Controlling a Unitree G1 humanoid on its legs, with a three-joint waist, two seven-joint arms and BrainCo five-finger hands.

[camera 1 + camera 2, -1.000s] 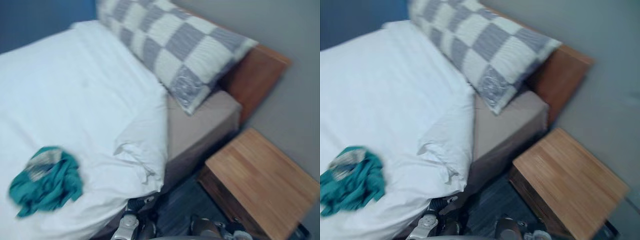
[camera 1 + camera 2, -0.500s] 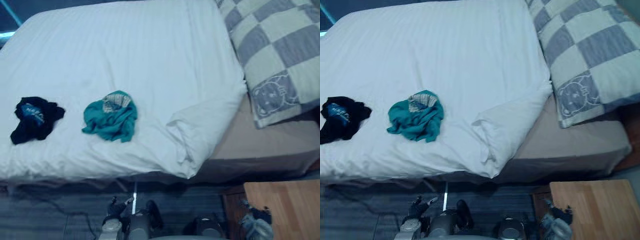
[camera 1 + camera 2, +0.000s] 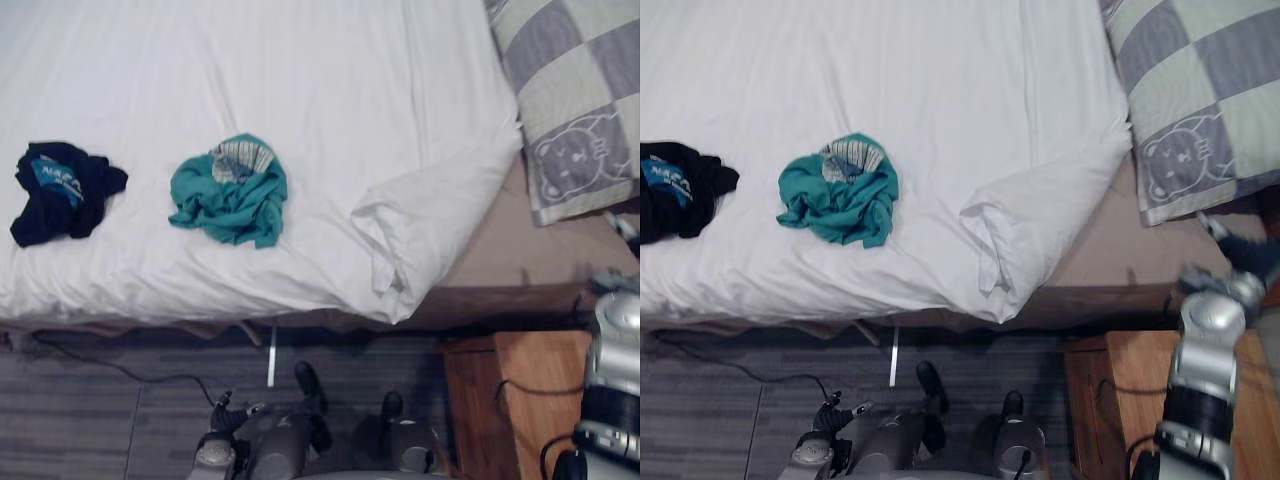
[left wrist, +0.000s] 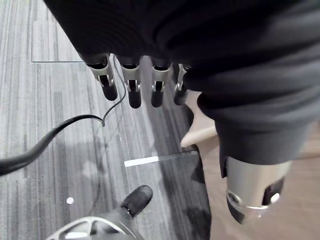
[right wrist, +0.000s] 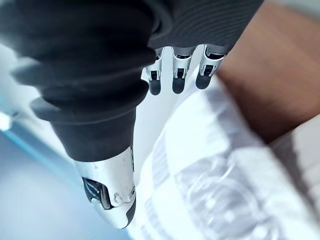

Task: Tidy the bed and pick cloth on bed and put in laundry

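Observation:
A crumpled teal cloth lies on the white duvet, near the bed's front edge. A black cloth with a blue print lies to its left, apart from it. The duvet's corner is folded back and bunched, baring the taupe mattress. A grey-and-white checked pillow rests at the right. My right hand hangs open and holds nothing, over the pillow's edge; its arm rises at the right. My left hand hangs open above the floor, holding nothing.
A wooden nightstand stands right of the bed, under my right arm. Grey carpet runs along the bed's front edge, with a short white strip on it.
The camera has swung from the headboard end to the bed's side, bringing both cloths into view. My right arm has risen into view at the right. The cloths lie as before.

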